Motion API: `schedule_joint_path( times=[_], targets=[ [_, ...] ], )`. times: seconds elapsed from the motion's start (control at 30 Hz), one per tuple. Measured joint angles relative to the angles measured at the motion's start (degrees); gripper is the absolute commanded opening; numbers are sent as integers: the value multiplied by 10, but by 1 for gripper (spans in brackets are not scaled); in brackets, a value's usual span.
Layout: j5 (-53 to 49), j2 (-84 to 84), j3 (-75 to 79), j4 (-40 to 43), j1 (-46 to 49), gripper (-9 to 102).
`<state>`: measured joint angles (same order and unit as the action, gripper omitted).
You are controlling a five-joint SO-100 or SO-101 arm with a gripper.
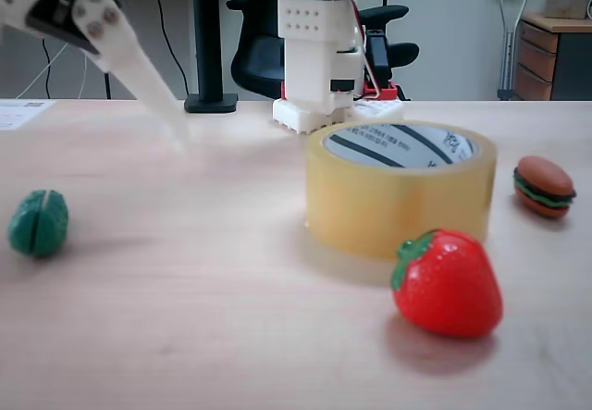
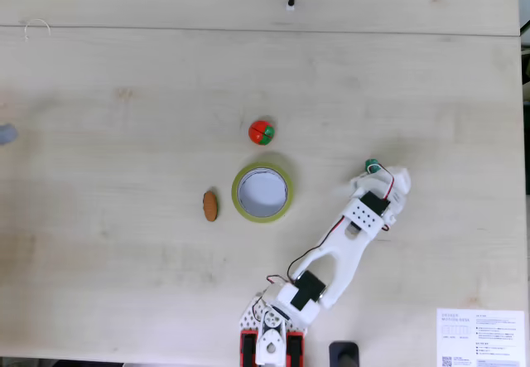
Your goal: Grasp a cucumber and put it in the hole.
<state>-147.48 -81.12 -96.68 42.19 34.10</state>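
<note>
The cucumber (image 1: pixel 37 222) is a small dark green grooved piece lying on the wooden table, far left in a fixed view. From above, the cucumber (image 2: pixel 372 166) peeks out at the tip of my gripper (image 2: pixel 383 178), which hovers just over it without holding it. One long white finger (image 1: pixel 139 72) slants down at the upper left, well above the table, with nothing on it; the jaws look spread. The yellowish tape roll (image 1: pixel 398 211) stands mid-table, and its hole (image 2: pixel 262 190) is unoccupied.
A red strawberry (image 1: pixel 449 282) lies in front of the roll, a toy burger (image 1: pixel 544 186) to its right. From above, the strawberry (image 2: pixel 262 132) and burger (image 2: pixel 210 205) flank the roll. The arm base (image 2: pixel 273 338) is at the bottom edge.
</note>
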Motion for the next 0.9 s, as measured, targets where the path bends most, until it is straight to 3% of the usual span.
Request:
schedule_joint_path(
  times=[0.13,0.67,0.9],
  targets=[
    [-1,29,3,0,0,50],
    [0,147,107,0,18,48],
    [4,154,118,27,24,35]
  ],
)
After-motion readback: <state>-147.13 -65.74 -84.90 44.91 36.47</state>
